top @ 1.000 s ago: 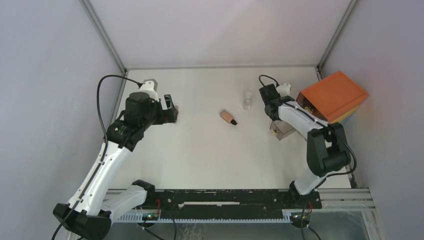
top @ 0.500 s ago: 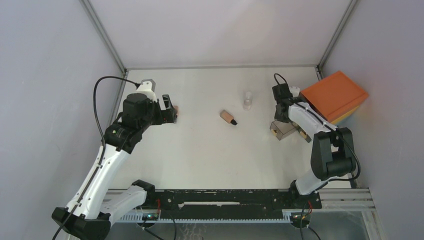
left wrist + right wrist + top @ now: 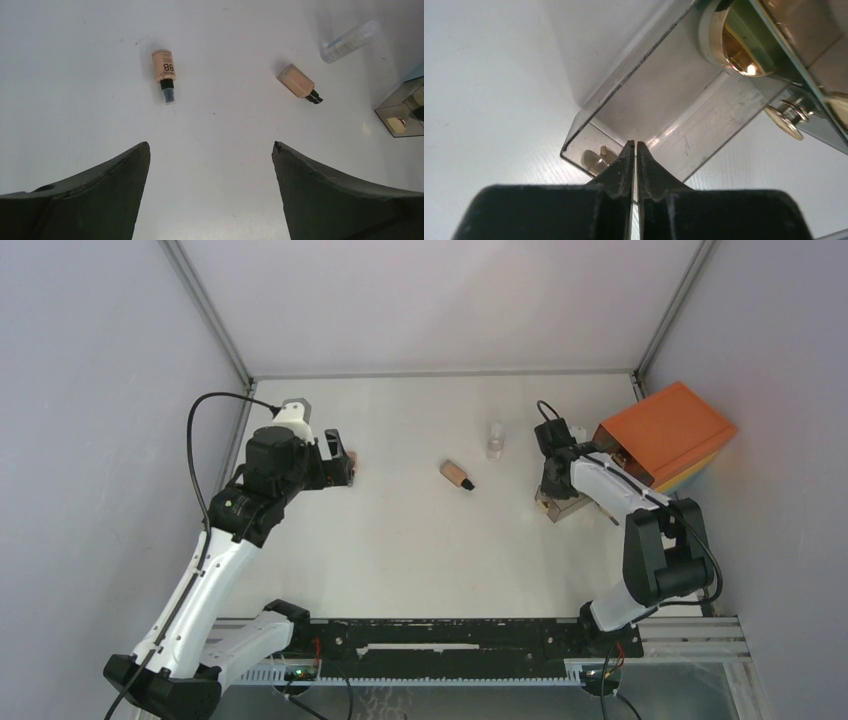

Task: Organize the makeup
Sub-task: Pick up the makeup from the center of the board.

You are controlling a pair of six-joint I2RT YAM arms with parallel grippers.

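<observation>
while the right gripper (image 3: 634,146) is hanging at the drawer: its tips are pressing almost together, a hairline slit between them, nothing pinched.
drawer (image 3: 659,115): clear, lying pulled out on the table (image 3: 400,550), its front rim sitting right at those tips; something round and gold is showing behind, compartment unclear.
box (image 3: 665,430): orange-topped, sitting just behind the drawer.
left gripper (image 3: 210,165): standing spread wide, empty, looking over the loose makeup.
bb bottle (image 3: 164,70): peach, black-capped, lying flat just ahead of the left gripper.
square bottle (image 3: 299,82): lying flat mid-table, well apart from the drawer.
clear bottle (image 3: 350,40): sitting farther back, nearer the box.
step, likely: drawer being worked, all three bottles waiting outside it.
risk: closed tips nudging the light drawer could be skidding it askew or jamming it against the box; the bb bottle could be rolling away if one finger is touching it first.
</observation>
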